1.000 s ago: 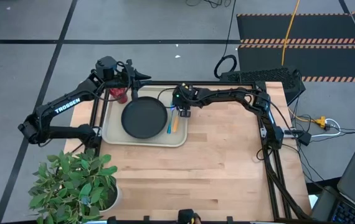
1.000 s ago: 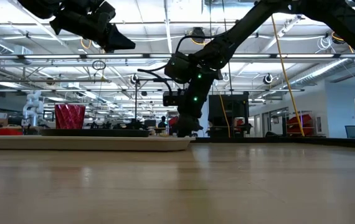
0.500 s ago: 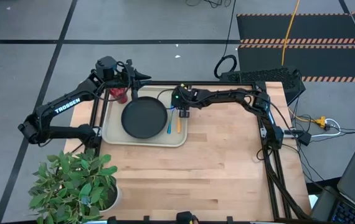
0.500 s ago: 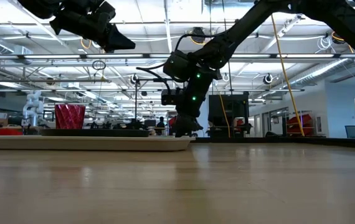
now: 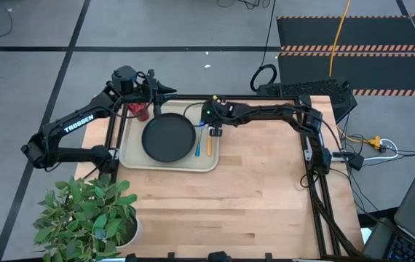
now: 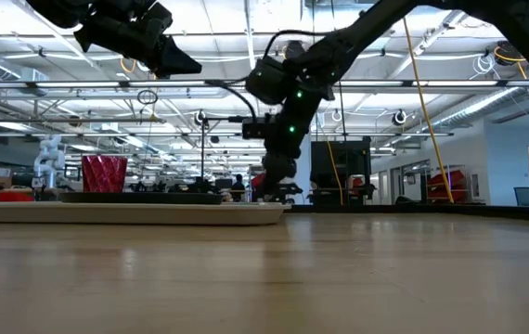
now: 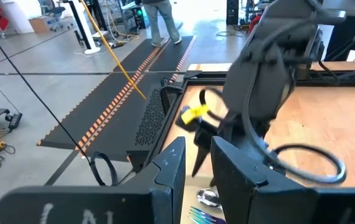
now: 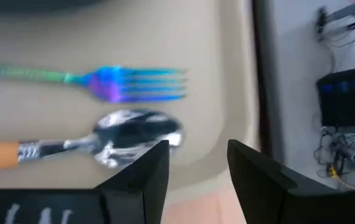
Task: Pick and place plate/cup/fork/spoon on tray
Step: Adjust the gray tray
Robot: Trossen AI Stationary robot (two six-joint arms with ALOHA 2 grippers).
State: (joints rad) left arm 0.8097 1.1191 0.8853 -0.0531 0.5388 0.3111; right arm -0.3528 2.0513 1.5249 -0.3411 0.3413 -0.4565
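Note:
The beige tray [image 5: 133, 154] lies at the table's far left. On it sit the black plate [image 5: 168, 138], the red cup [image 5: 140, 110] at the far left corner, and along the right rim the blue fork [image 5: 199, 143] beside the orange-handled spoon [image 5: 208, 143]. My right gripper [image 5: 215, 131] hovers open just above the spoon's bowl [image 8: 137, 134] and the fork's tines [image 8: 140, 84], with nothing between its fingers. My left gripper [image 5: 167, 89] hangs high over the tray's far edge, fingers slightly apart and empty [image 7: 196, 168].
A potted plant [image 5: 87, 215] stands at the near left corner. Black frame rails [image 5: 313, 175] run along the table's edges. Bare wooden tabletop [image 5: 258, 196] stretches to the right of the tray and toward the near edge.
My right gripper has risen off the tray, staying open, and drawn slightly toward the far edge. The spoon stays lying on the tray beside the fork.

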